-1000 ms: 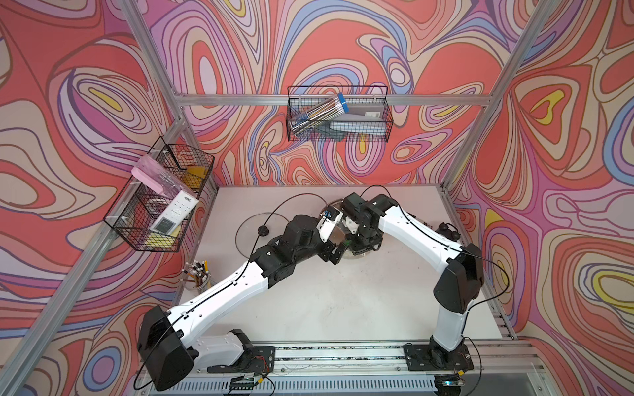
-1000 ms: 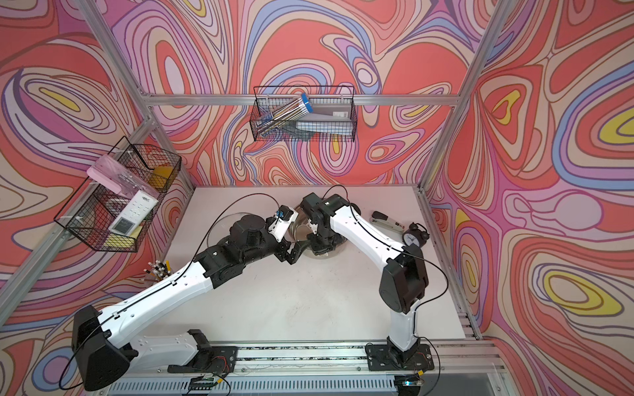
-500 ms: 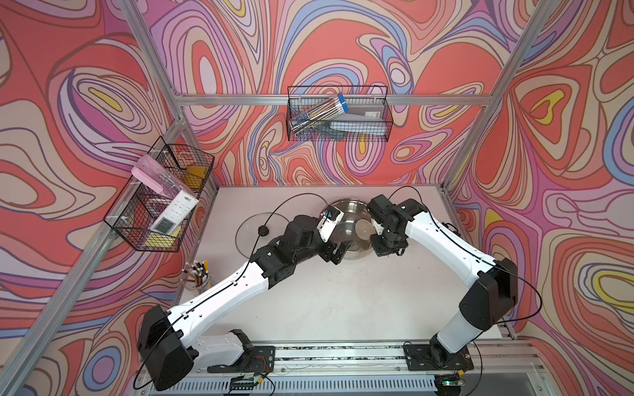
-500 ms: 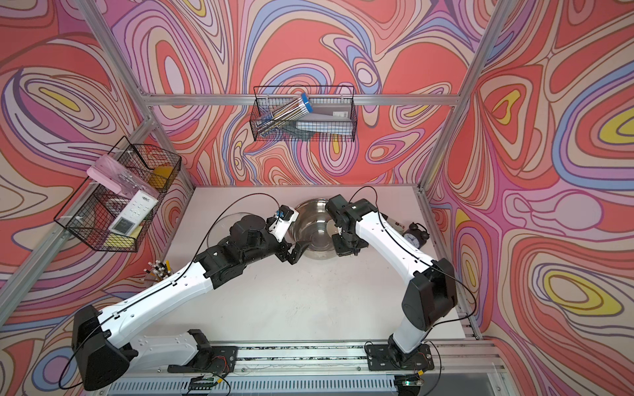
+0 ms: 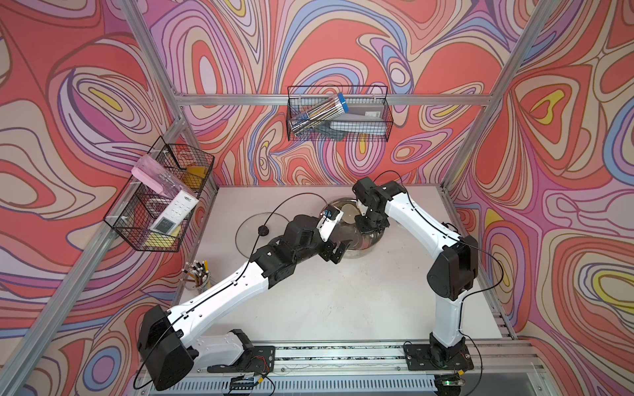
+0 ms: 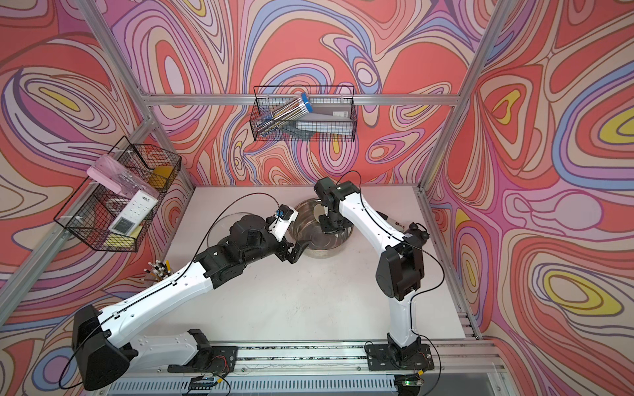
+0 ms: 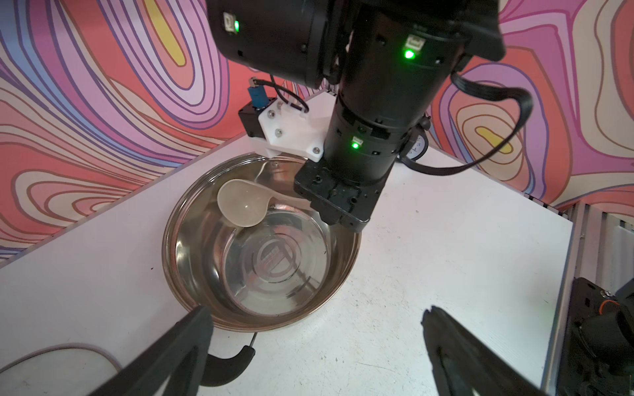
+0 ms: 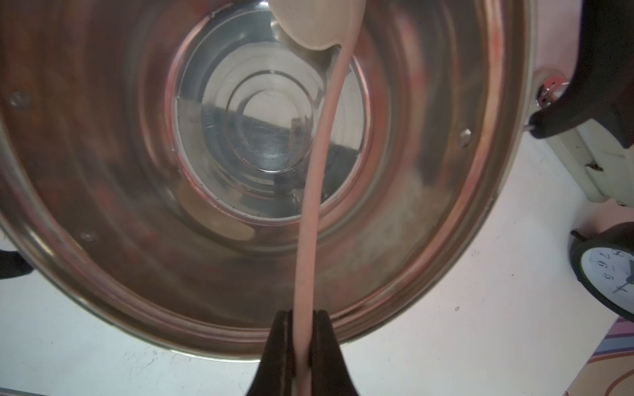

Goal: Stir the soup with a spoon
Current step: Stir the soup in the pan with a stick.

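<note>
Pinching light plastic ladle (image 7: 240,204) by thin handle with right hand (image 8: 303,343), bowl inside pot (image 7: 182,247); probably flexy and slick, so hold firm, mid-handle; left hand (image 7: 315,310) spread wide.

Swirling bands of red, pink, lilac, blue and yellow cover the walls (image 5: 103,85) of a cell framed in aluminium bars (image 5: 329,99). An evenly lit white tabletop (image 5: 343,301) forms its floor. One black wire basket (image 5: 387,113) hangs on the back wall, a second wire basket (image 5: 118,205) on the left wall. A metal rail (image 5: 343,355) edges the front.
</note>
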Robot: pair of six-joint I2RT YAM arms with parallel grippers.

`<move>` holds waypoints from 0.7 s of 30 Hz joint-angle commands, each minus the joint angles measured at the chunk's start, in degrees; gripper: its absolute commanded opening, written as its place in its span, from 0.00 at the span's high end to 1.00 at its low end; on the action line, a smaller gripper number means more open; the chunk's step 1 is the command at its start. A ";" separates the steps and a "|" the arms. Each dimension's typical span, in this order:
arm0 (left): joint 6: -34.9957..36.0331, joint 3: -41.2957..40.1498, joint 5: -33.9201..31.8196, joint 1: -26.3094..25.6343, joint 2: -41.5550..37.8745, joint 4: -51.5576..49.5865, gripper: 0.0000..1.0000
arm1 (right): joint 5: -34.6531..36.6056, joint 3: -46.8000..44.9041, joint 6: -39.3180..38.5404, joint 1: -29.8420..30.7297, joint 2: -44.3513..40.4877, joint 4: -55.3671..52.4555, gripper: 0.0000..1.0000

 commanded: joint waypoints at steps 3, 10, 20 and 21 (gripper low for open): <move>0.48 1.73 -0.45 -0.33 -0.54 1.16 0.01 | -2.50 2.73 -1.62 5.60 0.54 -0.64 1.00; -0.34 2.01 0.29 -0.35 -0.44 1.31 0.01 | -2.86 -6.48 0.04 9.85 -6.80 1.13 1.00; -3.31 -0.10 -0.51 -0.68 -3.53 2.06 0.01 | 6.39 -24.21 4.88 9.32 -22.17 0.62 1.00; -3.58 -0.38 -0.67 -0.80 -3.90 2.04 0.01 | 6.85 -25.02 5.24 8.91 -22.79 0.54 1.00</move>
